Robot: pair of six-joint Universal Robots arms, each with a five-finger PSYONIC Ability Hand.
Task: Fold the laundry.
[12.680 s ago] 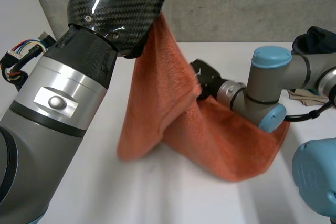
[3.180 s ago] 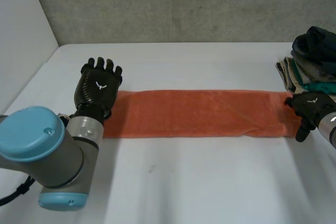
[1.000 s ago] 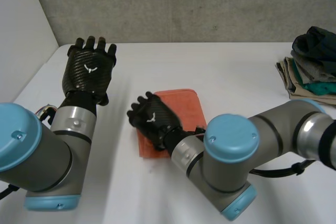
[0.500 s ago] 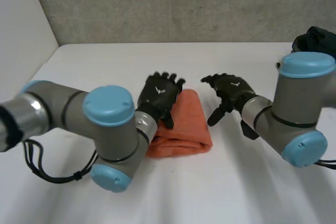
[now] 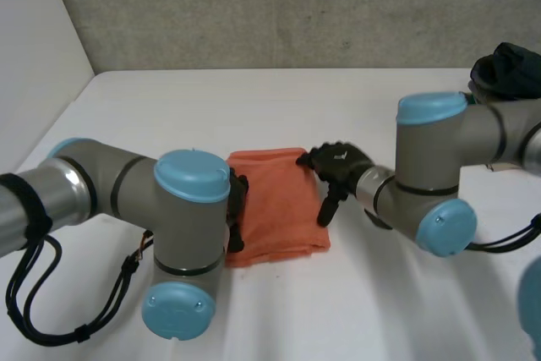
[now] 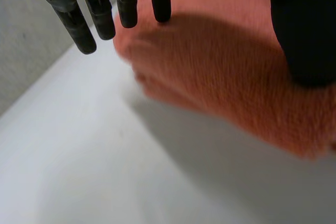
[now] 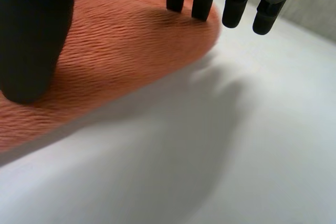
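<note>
In the middle of the white table [image 5: 355, 314] you see the folded orange towel [image 5: 275, 205]. Your left hand [image 5: 238, 199] is at its left edge and your right hand [image 5: 338, 165] at its right edge. Both have straight fingers [image 6: 127, 4] resting on the cloth and grip nothing.

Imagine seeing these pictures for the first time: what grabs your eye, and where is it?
The folded orange towel in the middle of the white table stands out first. The left hand and the right hand flank it, straight fingers touching its edges. A dark clothes pile sits at the far right.
</note>
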